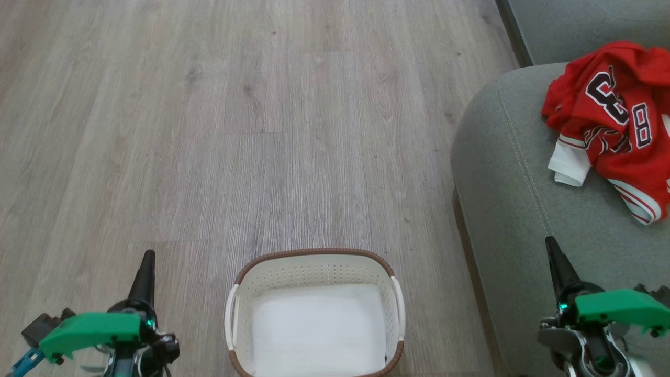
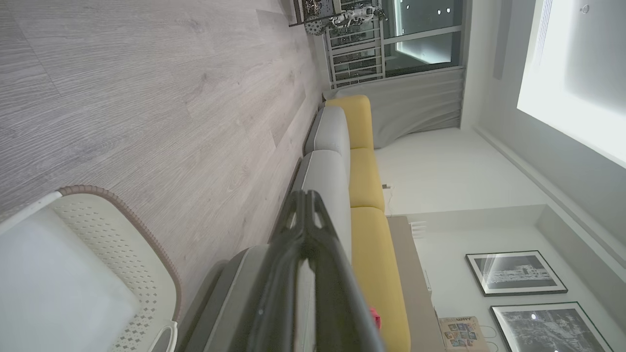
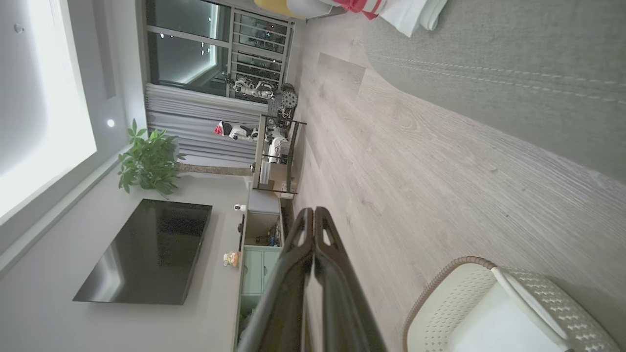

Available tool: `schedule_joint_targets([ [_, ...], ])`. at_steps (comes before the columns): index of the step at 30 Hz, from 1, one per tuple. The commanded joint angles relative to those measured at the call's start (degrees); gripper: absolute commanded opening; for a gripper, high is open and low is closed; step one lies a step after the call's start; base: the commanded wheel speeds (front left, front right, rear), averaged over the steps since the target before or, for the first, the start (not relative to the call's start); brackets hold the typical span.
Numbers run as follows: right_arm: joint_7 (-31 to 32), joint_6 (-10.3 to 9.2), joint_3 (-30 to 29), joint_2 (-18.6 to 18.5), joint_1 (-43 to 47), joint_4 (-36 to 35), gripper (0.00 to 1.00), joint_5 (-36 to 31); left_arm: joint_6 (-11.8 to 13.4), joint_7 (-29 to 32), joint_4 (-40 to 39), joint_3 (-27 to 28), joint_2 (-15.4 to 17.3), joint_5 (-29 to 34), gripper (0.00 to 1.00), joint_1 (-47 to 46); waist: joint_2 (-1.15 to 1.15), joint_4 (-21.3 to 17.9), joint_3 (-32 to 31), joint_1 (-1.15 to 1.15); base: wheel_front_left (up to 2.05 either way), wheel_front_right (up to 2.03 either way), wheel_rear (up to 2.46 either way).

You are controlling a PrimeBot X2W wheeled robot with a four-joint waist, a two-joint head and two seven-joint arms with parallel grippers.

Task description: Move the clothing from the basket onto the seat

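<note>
Red clothing (image 1: 612,131) lies on the seat (image 1: 513,209), well apart from the basket (image 1: 314,259). It has just a white liner (image 1: 319,330). My L claw (image 1: 149,257) & R claw (image 1: 550,243) are clenched, holding nothing. Job looks done, I think. Next: nothing to grab, just park.

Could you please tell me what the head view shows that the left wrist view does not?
Head view: the jersey with readable numbers, the right gripper, shut. Left wrist view: yellow back cushions, two framed pictures, a window. Both: the basket with its white liner, the wooden floor, the grey seat, the shut left gripper.
</note>
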Motion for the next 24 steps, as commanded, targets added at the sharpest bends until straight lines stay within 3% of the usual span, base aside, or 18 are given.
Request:
schedule_joint_targets([
  [1, 0.7, -0.01, 0.6, -0.2, -3.5, -2.5, 0.00, 2.0, -0.7, 0.7, -1.6, 2.3, 0.3, -1.7, 0.00, -3.4, 0.00, 0.0, 0.0, 0.00, 0.00, 0.00, 0.00],
  [15, 3.0, -0.01, -0.5, -0.1, -3.9, -3.3, 0.00, 11.2, -2.4, 3.0, -1.4, 3.9, 0.1, -10.0, 0.00, -5.1, 0.00, 0.1, 0.3, 0.00, 0.00, 0.00, 0.00],
  [24, 3.0, -0.01, -0.5, -0.1, -3.9, -3.3, 0.00, 11.2, -2.4, 3.0, -1.4, 3.9, 0.1, -10.0, 0.00, -5.1, 0.00, 0.1, 0.3, 0.00, 0.00, 0.00, 0.00],
])
